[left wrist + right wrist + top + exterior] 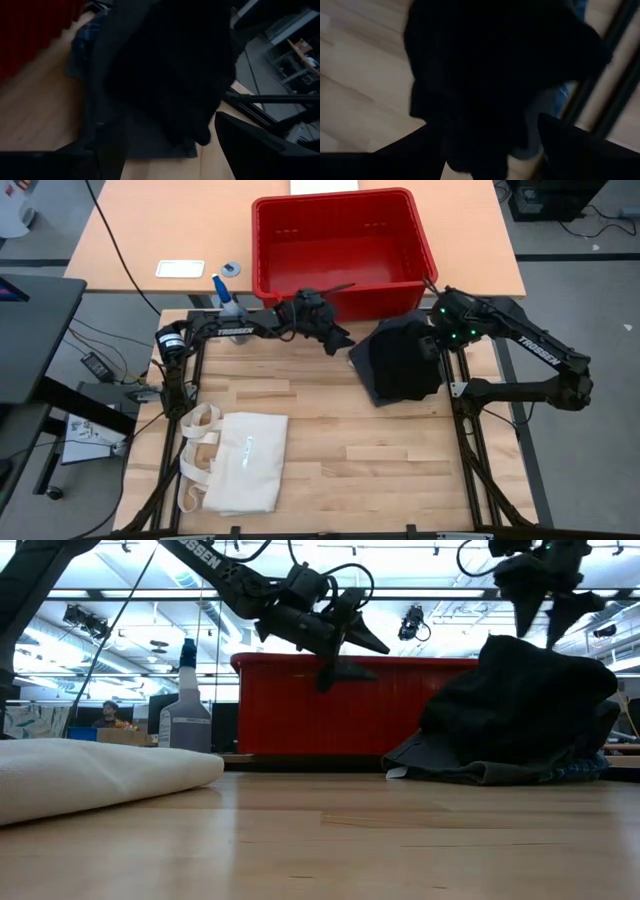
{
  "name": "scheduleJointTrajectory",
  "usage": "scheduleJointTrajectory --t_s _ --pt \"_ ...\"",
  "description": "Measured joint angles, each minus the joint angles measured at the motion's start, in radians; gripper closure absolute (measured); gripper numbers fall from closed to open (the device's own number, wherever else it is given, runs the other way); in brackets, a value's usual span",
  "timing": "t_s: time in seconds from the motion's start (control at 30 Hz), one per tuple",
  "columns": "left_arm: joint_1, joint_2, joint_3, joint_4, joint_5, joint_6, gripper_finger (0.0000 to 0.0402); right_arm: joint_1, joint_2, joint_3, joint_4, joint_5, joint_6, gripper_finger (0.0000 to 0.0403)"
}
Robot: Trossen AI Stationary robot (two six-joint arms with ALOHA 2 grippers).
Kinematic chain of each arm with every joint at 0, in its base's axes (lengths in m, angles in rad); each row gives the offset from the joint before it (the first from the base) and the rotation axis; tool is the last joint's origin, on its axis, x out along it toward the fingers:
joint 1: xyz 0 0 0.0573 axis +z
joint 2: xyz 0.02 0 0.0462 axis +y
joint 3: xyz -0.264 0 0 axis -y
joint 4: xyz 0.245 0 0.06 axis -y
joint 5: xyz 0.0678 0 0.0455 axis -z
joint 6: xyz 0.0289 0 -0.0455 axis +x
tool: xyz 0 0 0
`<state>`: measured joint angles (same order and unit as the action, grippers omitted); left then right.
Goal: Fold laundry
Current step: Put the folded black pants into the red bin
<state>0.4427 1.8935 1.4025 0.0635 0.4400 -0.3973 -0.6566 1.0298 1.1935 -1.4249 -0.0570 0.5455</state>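
Status from the red basket [345, 240], used as reference: it looks empty, so nothing is left to pull out as far as I can see.

All the laundry sits in one heap [400, 360] on the wooden table [330, 430], just in front of the basket's right front corner. The dark charcoal garment [520, 700] lies on top, bunched and lumpy. A grey layer [470, 770] pokes out underneath, and a blue plaid edge [85, 37] shows on the basket side of the pile. No flat, squared-off piece anywhere, so I'd judge folding itself not started: zero garments done, at least three to go.

Left gripper [335, 337] hangs in the air just in front of the basket's front wall, beside the heap, fingers spread and holding nothing.

Right gripper [545, 615] is above the heap, right of the basket's corner, fingers parted, nothing between them; the low view shows a gap between the tips and the cloth.

The cream tote bag [240, 463] lies flat far from the basket, near the table's front left; not part of the job.

Next up, by my read: separate one garment and spread it flat.
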Motion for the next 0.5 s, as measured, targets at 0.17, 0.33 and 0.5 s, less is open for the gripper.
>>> scheduleJointTrajectory --t_s 0.17,0.33,0.5 --pt "0.006 0.000 0.000 0.000 -0.001 -0.018 0.0113 0.000 0.000 0.000 0.068 0.009 0.001 0.0105" --pt "0.002 0.000 0.000 0.000 -0.001 -0.018 0.0113 0.000 0.000 0.000 0.108 0.042 0.003 0.0105" --pt "0.001 0.000 0.000 0.001 -0.001 -0.018 0.0113 0.000 0.000 0.000 0.141 0.104 0.053 0.0105"
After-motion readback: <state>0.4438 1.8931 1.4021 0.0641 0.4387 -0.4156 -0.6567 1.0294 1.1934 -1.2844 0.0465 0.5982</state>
